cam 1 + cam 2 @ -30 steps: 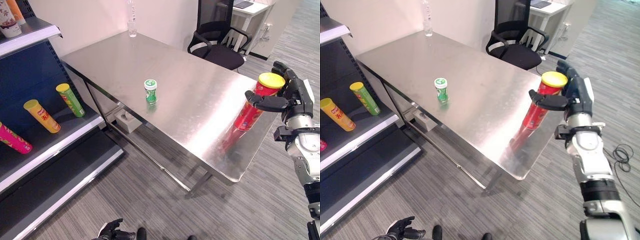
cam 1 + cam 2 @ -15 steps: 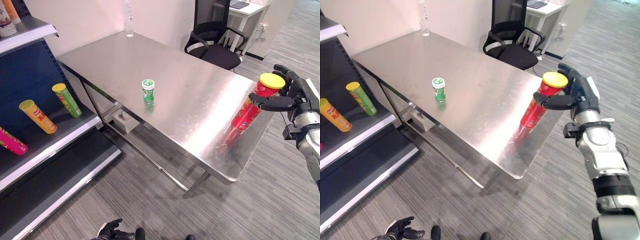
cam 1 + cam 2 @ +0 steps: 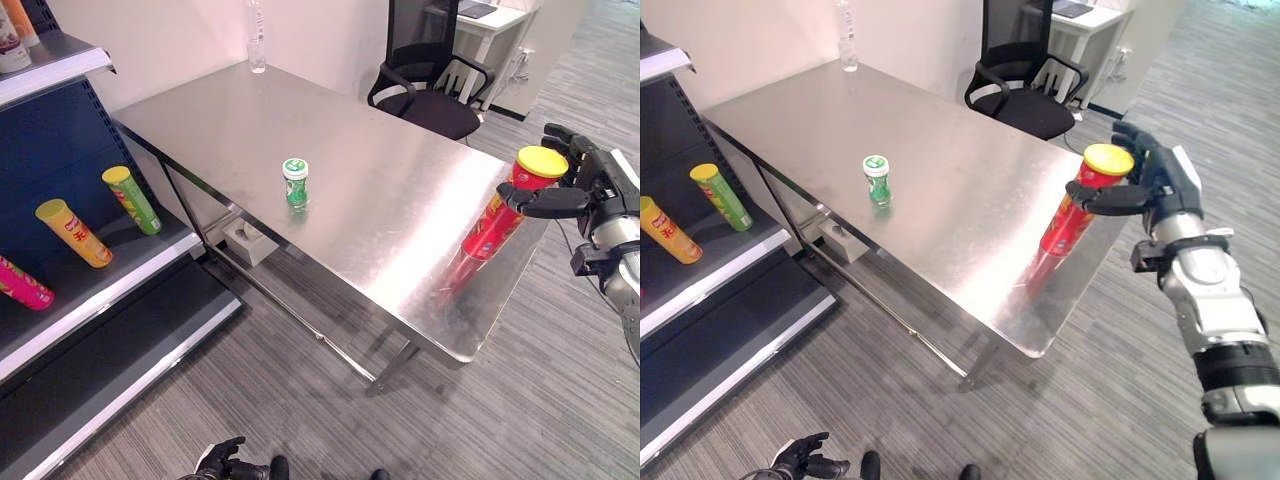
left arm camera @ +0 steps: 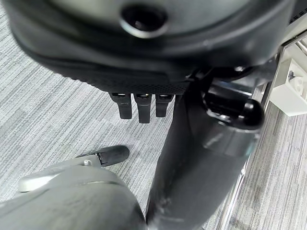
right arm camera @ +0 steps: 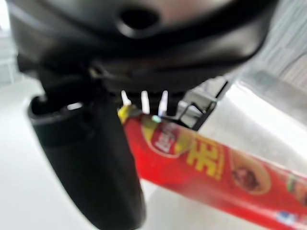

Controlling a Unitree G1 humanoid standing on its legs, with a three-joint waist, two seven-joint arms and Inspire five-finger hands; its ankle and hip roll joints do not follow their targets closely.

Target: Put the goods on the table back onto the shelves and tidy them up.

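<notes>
A red chip can with a yellow lid (image 3: 510, 205) stands near the right corner of the steel table (image 3: 380, 170). My right hand (image 3: 590, 185) is at the can's top, thumb stretched across its near side and fingers straight behind the lid; the can (image 5: 206, 160) shows past the thumb in the right wrist view. A small green can (image 3: 296, 181) stands alone mid-table. My left hand (image 3: 225, 462) hangs low by the floor, fingers relaxed and holding nothing.
The shelf unit (image 3: 120, 275) on the left holds a green can (image 3: 131, 200), a yellow one (image 3: 64, 232) and a pink one (image 3: 22, 285), all standing upright. A clear bottle (image 3: 257, 40) stands at the table's far corner. A black office chair (image 3: 430, 95) is behind the table.
The view has shifted slightly. My right hand keeps its place around the top of the red can, and the can stands where it was.
</notes>
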